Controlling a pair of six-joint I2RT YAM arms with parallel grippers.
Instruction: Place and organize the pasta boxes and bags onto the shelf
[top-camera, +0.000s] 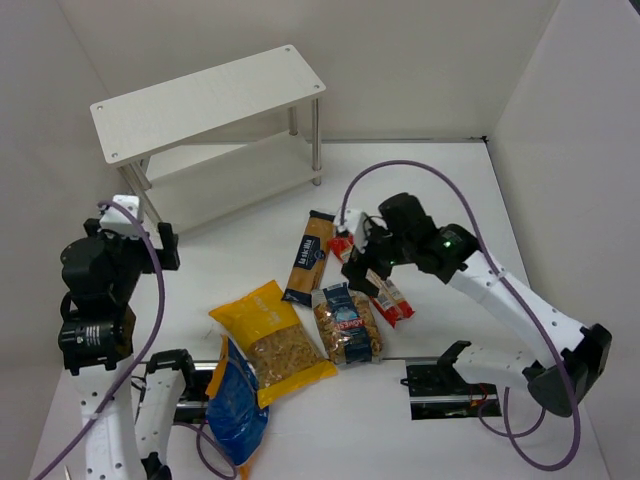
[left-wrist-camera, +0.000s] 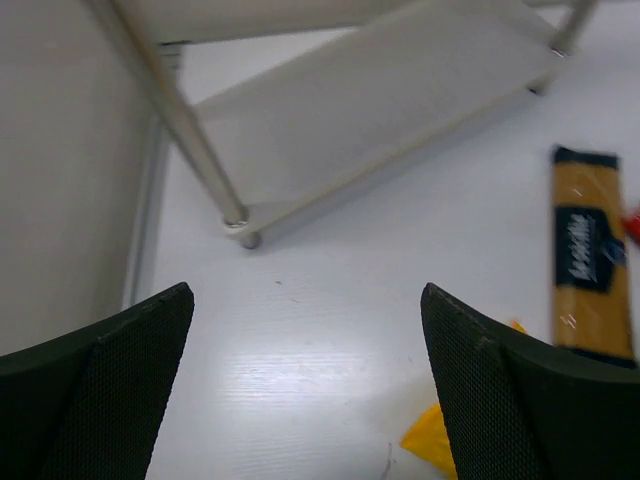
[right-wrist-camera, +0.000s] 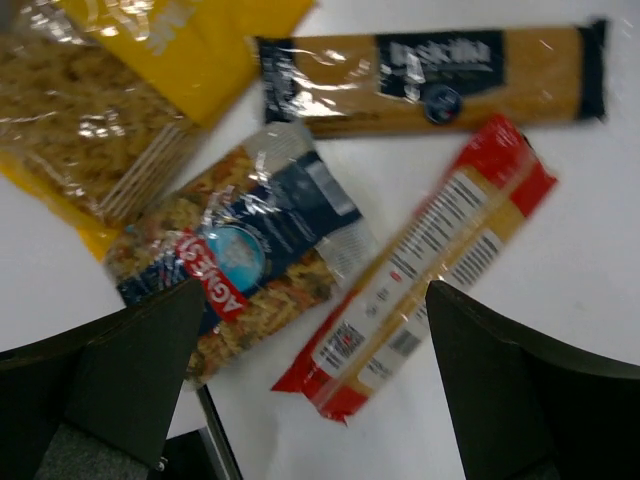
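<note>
Left gripper (left-wrist-camera: 305, 340) spread wide, holding nothing, above the table (top-camera: 450, 190) near a leg of the shelf (top-camera: 210, 95). Right gripper (right-wrist-camera: 315, 330) equally wide, hovering over the long red pack (right-wrist-camera: 420, 265). That pack lies flat beside the navy-tan box (top-camera: 308, 257) and the clear blue-labelled bag (top-camera: 347, 323).

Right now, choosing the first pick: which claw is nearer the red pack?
Right. The right claw hangs open high above the red pack; the left claw is far to its left, by the shelf.

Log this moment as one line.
phase: pre-grasp | left end effector: open, facing shelf | right end effector: open, over long red pasta pack | placed on shelf: none yet
</note>
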